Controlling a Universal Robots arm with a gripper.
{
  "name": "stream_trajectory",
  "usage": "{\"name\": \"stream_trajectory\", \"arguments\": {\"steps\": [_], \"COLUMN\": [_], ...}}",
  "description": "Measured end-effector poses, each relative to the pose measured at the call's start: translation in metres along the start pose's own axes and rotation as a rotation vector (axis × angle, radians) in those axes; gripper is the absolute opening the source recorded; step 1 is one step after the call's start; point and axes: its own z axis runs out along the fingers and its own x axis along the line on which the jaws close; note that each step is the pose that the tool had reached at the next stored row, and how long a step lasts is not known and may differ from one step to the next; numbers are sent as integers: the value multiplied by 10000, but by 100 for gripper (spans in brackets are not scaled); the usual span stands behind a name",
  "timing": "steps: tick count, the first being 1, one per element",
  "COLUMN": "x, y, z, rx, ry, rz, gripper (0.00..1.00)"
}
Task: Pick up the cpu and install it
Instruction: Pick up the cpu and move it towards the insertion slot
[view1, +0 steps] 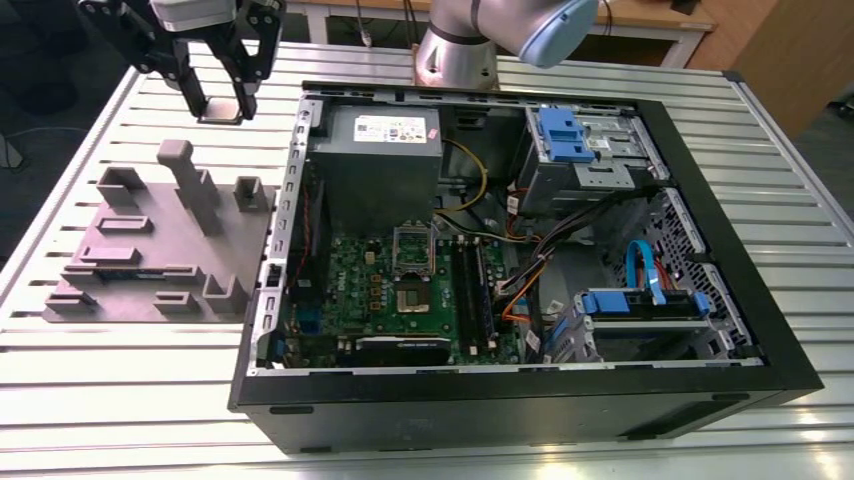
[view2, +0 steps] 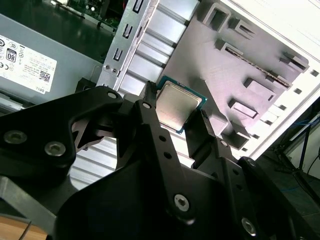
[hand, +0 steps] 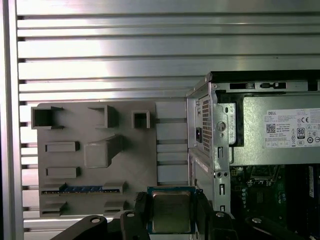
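The table (view1: 120, 400) under the computer case (view1: 534, 415) is ribbed bare metal, brushed, with a soft bright sheen. The case's outer shell is black and matt, and its inner frame is dull grey sheet metal with punched holes. Inside the case, the power supply (view1: 380, 165) is plain grey metal with a white paper label. The motherboard (view1: 400, 275) is a green board with a slight gloss, and the drive clips (view1: 563, 135) are smooth blue plastic. Beside the case, the parts tray (view1: 147, 250) is matt grey plastic, faintly grainy. The gripper (view2: 176, 107) has matt black fingers (view2: 152, 125) set with small shiny metal screws. The cpu (view2: 175, 114) pinched between them has a satin silvery metal lid and a thin greenish rim.
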Motion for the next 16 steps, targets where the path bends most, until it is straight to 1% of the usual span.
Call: {"name": "stream_trajectory", "arguments": {"steps": [16], "x": [-68], "y": [3], "z": [2], "rx": [-1], "ry": [0], "rz": [0], "gripper": [47]}}
